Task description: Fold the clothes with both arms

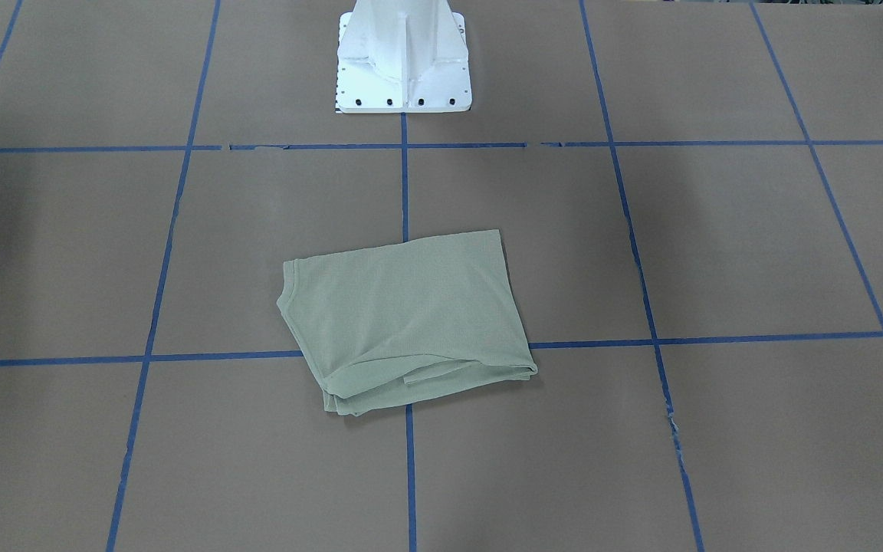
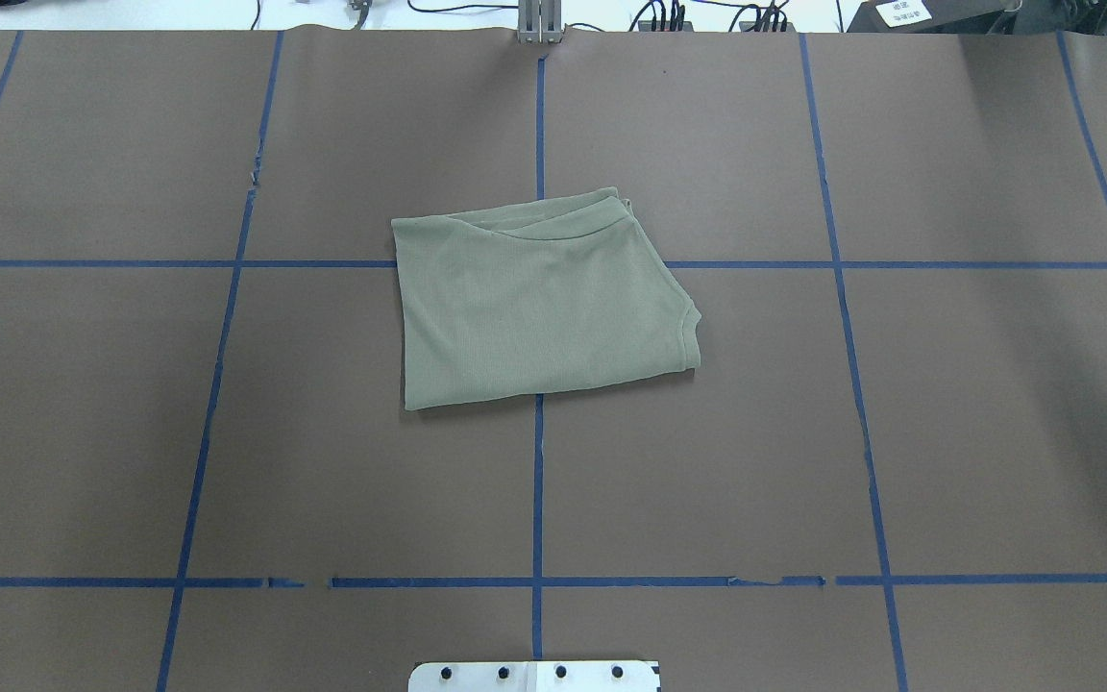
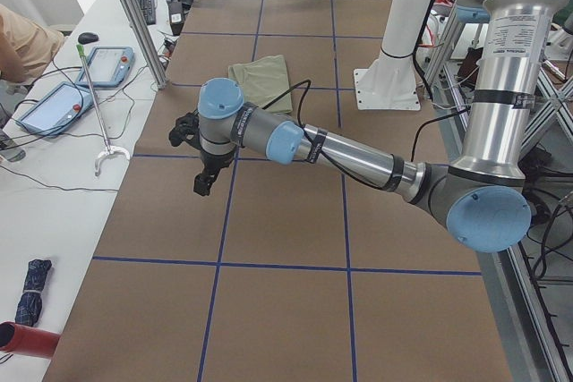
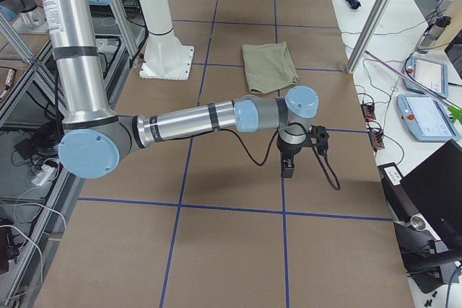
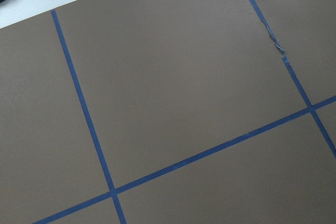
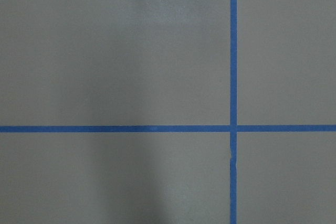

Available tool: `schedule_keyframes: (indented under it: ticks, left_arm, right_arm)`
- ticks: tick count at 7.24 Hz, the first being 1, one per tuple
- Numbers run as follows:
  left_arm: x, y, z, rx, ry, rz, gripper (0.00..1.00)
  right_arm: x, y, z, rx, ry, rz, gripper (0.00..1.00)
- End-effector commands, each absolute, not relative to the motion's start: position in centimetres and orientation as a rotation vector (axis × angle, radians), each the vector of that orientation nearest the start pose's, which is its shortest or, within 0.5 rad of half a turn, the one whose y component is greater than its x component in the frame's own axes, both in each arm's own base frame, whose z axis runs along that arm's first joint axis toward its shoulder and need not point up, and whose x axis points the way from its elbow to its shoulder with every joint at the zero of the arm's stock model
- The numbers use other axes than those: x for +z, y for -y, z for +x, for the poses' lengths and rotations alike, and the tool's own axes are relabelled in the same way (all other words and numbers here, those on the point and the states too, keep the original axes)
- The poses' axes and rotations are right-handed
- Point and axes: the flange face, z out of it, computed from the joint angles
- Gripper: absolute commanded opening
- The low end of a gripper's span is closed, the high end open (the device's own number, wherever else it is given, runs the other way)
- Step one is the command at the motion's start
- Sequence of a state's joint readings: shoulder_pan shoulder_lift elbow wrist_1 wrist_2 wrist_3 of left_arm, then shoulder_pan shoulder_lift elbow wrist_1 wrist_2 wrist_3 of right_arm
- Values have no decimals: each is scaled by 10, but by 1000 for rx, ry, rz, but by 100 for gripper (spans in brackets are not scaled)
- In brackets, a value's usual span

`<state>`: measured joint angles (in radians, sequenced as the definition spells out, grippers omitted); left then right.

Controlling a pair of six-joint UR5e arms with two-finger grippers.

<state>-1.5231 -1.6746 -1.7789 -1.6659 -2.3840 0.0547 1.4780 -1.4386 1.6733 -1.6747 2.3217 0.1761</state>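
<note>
A robotics lab: industrial arms (image 3: 358,157), blue-taped grid table (image 2: 131,432), teach pendants (image 3: 109,64), aluminium posts (image 3: 134,15).

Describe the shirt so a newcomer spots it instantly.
Find the brown table with its blue tape grid. Straight out from the white pedestal base, across the centre tape line, lies the shirt: sage green, folded into a rough rectangle, the only cloth there.

Flat tabletop (image 2: 83,432) covered in brown paper, gridded with blue tape lines (image 2: 537,481). Near the middle, a folded sage-green knit shirt (image 2: 539,308), lying over a tape crossing. At the robot's edge, a white metal pedestal base (image 1: 403,69).
</note>
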Motion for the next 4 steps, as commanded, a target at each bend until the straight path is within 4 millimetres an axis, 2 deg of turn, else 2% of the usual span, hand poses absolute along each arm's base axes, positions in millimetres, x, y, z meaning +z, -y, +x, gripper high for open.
schedule_keyframes:
  ticks: [1, 2, 4]
  left_arm:
    - [540, 511, -39, 214, -803, 296, 100]
    - [551, 510, -39, 205, -804, 276, 100]
    - [584, 504, -43, 181, -805, 220, 100]
  right_arm:
    - [567, 517, 28, 57, 743, 14, 100]
    - [576, 512, 31, 65, 719, 4, 100]
    - [581, 511, 33, 66, 684, 5, 100]
